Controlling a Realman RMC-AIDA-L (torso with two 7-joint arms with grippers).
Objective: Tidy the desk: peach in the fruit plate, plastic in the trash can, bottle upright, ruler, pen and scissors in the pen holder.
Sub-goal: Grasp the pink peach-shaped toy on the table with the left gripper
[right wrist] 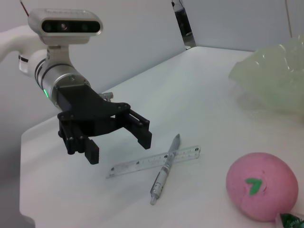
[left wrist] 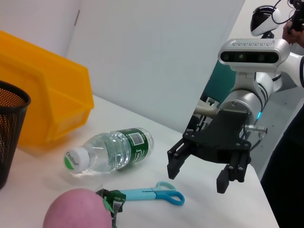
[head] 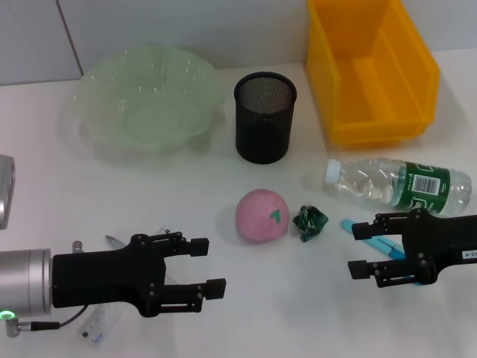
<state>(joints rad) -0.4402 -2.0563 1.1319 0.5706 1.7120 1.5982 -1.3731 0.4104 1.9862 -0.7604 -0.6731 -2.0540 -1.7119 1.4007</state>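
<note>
- Both sets of jaws stand apart and hold nothing: the left gripper (head: 207, 267) hangs above the near left part of the white table (head: 186, 186), and the right gripper (head: 363, 250) hangs above the near right part.
- Beneath the left gripper lie the ruler (right wrist: 154, 161) and the pen (right wrist: 164, 169), crossed over each other, the pen on top; the gripper is above them, not touching.
- Beneath the right gripper lie the scissors (left wrist: 151, 194) with blue handles, flat on the table, just beside the bottle.
- The bottle (head: 395, 183) lies on its side, white cap towards the middle of the table, green label at its far end.
- The pink peach (head: 261, 215) sits on the table between the two grippers, in front of the pen holder.
- The crumpled green plastic (head: 309, 222) lies just beside the peach, on its right.
- The black mesh pen holder (head: 264, 116) stands upright behind the peach.
- The pale green fruit plate (head: 147, 98) stands at the far left, near the pen holder.
- The yellow trash can (head: 371, 68) stands at the far right, behind the bottle.
</note>
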